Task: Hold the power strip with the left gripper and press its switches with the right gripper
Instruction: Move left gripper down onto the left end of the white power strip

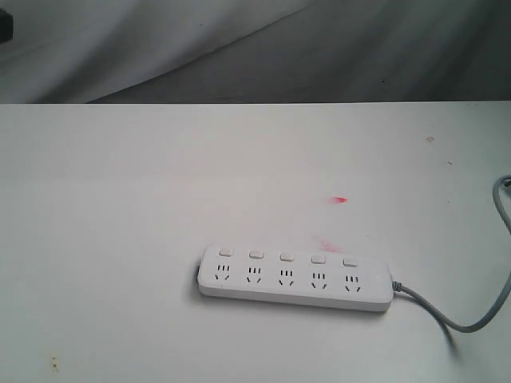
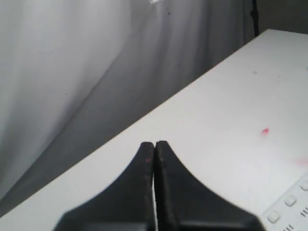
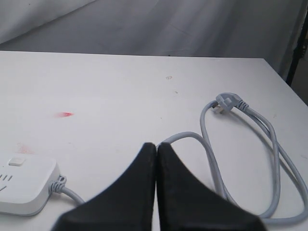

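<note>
Five switches [image 1: 287,256] line the power strip [image 1: 295,279], lying lower centre-right on the table [image 1: 120,199] in the exterior view. Left wrist view: left gripper [image 2: 154,144] jaws pressed together, empty. Right wrist view alone shows the plug [image 3: 225,101]; right gripper [image 3: 156,145] jaws closed, seemingly touching nothing.

Soft, even light washes the white worktop [image 1: 120,239] out almost flat. The power strip [image 1: 295,279] casts only a thin dark shadow along its near edge and left end. The grey curtain [image 1: 319,48] behind sits dimmer, in folds of shade. In both wrist views the black jaws, close up, are blurred.
</note>
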Robot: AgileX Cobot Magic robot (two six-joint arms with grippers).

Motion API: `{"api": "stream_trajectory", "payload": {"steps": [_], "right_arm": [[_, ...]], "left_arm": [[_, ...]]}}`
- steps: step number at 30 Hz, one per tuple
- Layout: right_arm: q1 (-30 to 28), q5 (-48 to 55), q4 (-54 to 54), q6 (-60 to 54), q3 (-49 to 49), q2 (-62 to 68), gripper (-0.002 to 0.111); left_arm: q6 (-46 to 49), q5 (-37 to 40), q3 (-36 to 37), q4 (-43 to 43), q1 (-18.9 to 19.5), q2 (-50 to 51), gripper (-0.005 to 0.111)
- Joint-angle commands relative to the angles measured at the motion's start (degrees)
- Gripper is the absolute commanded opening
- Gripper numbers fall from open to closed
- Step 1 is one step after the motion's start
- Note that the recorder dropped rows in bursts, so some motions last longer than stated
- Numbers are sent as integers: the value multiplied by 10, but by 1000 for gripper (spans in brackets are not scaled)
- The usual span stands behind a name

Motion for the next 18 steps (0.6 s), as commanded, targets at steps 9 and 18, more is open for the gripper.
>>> {"api": "stream_trajectory", "payload": {"steps": [9,18], "right_arm": [[-3,-3,2,1,2,-3,0],[-3,-3,2,1,2,-3,0]], "left_arm": [[146,258,-4,-25,138,178,1],[10,258,2,47,138,188,1]]}}
